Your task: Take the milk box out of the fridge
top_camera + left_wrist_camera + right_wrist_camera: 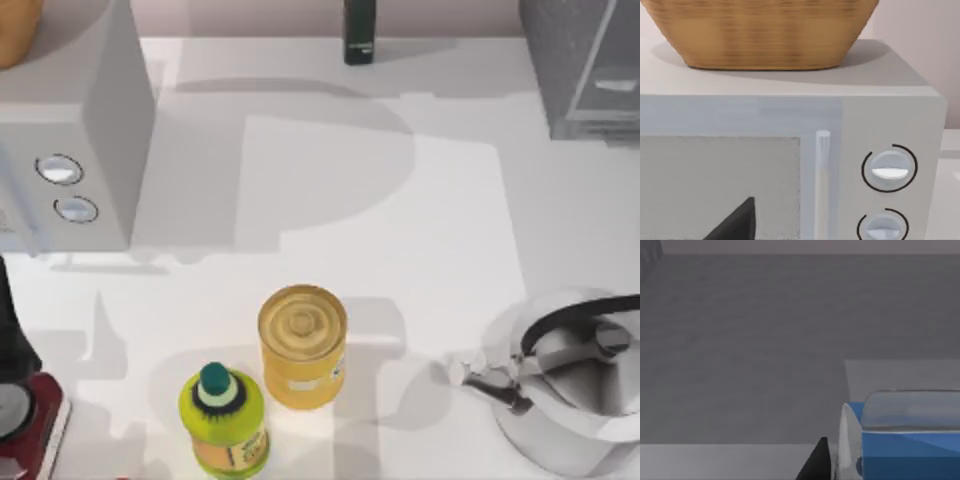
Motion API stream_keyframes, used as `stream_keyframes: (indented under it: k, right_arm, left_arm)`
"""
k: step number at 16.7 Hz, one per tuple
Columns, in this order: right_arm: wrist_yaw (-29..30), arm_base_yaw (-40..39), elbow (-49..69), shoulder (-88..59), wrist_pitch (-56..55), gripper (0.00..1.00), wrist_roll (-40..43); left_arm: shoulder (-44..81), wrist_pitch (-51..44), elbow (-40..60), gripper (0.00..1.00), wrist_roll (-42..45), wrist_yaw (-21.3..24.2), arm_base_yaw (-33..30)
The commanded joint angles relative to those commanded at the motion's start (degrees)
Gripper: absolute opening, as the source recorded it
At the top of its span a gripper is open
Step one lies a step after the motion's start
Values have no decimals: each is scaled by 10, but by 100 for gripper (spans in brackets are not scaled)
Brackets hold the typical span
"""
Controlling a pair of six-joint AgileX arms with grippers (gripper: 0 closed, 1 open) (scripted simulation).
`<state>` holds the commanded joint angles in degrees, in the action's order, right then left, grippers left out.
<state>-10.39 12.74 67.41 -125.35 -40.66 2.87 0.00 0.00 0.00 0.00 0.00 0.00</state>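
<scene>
Standing at the far right corner of the white worktop point(330, 200) in the top view is the large grey boxy fridge point(585, 70) with its pale, glassy translucent panel. Seen from the right wrist camera, the small blue-and-white rectangular milk box point(905, 445) sits inside the fridge against a plain grey wall, with a glassy pale piece over its upper part. A dark tip of the right gripper's fingers point(816, 464) shows just beside the carton; how far those fingers are spread, and whether they touch the carton, I cannot tell.

At the far left sits a grey box with two round dials point(70, 130), and the left wrist camera faces its front, with a woven tan basket point(760, 30) resting on top. One dark tip of the left gripper's fingers point(737, 222) is in front of its door; their spread I cannot tell.

Near the front edge stand a yellow can point(303, 345) and, just beside it, a lime-green bottle with a dark green cap point(225, 420). A shiny metal kettle with a black handle point(565, 385) sits at the front right, and a dark green bottle point(359, 30) stands at the back edge.
</scene>
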Motion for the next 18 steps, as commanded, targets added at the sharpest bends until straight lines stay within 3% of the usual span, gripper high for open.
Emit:
stream_keyframes:
  k: [9, 18]
  right_arm:
    - [0, 1, 0, 1, 2, 0, -1]
    - [-1, 1, 23, 59, 83, 0, -2]
  left_arm:
    - [0, 0, 0, 100, 0, 0, 0]
    - [0, 0, 0, 100, 0, 0, 0]
